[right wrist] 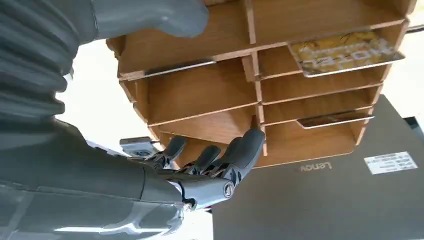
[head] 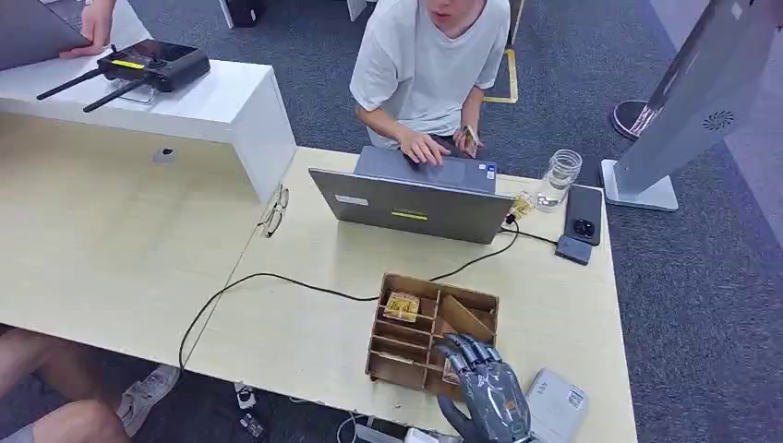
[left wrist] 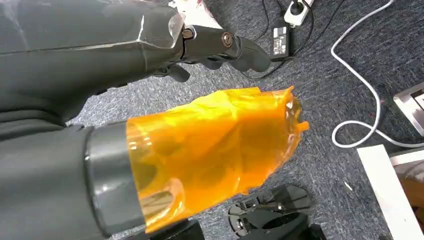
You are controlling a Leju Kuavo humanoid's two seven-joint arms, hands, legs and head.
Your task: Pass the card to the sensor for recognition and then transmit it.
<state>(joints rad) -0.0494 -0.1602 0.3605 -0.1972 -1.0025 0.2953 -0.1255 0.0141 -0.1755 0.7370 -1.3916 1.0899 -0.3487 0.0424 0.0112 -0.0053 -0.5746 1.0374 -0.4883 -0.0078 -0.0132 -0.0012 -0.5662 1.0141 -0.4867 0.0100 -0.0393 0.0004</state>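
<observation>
We see one pale wooden table [head: 120, 258] on grey carpet; left to right it carries one laptop [head: 413, 205], one wooden card organizer [head: 430, 332], one jar [head: 560, 177]. A yellow card [head: 402, 305] sits in a far slot. Our right hand [head: 487, 392] hovers there, fingers spread, empty; our left hand [left wrist: 220, 47] hangs open above the floor.

Likely office or lab: grey carpet [head: 702, 277], pale desks [head: 111, 249], laptop [head: 415, 203], person [head: 425, 55] typing.

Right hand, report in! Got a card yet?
Right hand open over brown wooden slotted card box, holding nothing. Gold patterned card still in its slot. Left hand hanging over floor. Nothing blocking.
</observation>
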